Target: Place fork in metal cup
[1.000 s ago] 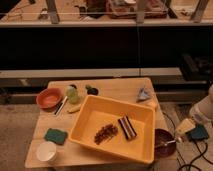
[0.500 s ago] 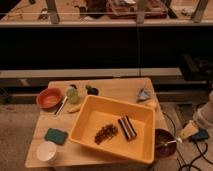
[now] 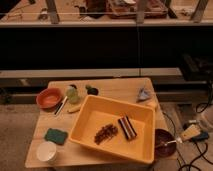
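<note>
**Your gripper has sunk lower at the right edge, and the fork is untouched.**

Over the last second the gripper (image 3: 204, 121) has dropped down the right edge of the view, off the right side of the table (image 3: 120, 86). Nothing on the table has shifted, so I judge the task not yet begun. You see only a pale stub of the gripper, the rest cut off; its jaws stand wide and hold nothing. The fork (image 3: 62, 105) lies at the left, just beside the orange bowl (image 3: 49, 98) and the pale green cup (image 3: 73, 94), well apart from the gripper. The metal cup (image 3: 92, 90) is a small dark shape behind the yellow tub (image 3: 95, 122), its mouth hard to make out. Don't mistake the pale-handled utensil (image 3: 189, 133), propped on the dark bowl (image 3: 161, 137), for the fork.
</note>
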`<action>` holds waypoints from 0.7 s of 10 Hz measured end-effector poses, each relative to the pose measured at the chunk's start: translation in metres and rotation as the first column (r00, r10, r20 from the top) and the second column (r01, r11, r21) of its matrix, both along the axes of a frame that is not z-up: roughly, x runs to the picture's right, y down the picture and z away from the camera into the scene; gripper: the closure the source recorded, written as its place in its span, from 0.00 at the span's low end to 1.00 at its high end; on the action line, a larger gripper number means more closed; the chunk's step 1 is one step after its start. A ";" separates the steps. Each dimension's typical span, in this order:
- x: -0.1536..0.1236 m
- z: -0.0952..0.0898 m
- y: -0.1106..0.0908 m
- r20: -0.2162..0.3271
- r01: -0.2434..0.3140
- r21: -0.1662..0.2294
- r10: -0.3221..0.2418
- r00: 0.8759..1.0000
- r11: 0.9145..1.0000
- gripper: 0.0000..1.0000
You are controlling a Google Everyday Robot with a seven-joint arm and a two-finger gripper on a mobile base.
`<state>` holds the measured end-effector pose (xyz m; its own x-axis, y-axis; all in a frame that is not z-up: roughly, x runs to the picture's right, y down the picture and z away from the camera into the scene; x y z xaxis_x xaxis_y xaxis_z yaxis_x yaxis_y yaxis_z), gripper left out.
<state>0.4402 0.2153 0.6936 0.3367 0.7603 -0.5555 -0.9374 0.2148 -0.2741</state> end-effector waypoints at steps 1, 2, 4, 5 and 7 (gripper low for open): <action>-0.004 0.001 0.001 0.000 -0.010 -0.008 0.010 1.000 1.000 0.20; -0.006 0.001 0.003 0.001 -0.016 -0.012 0.016 1.000 1.000 0.20; -0.012 -0.001 0.007 0.001 -0.024 -0.025 0.024 1.000 0.999 0.20; -0.015 -0.002 0.007 0.001 -0.027 -0.028 0.027 1.000 0.999 0.20; -0.022 -0.005 0.010 0.003 -0.039 -0.037 0.039 0.999 0.999 0.20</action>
<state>0.4182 0.2256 0.6891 0.3091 0.7516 -0.5827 -0.9439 0.1678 -0.2844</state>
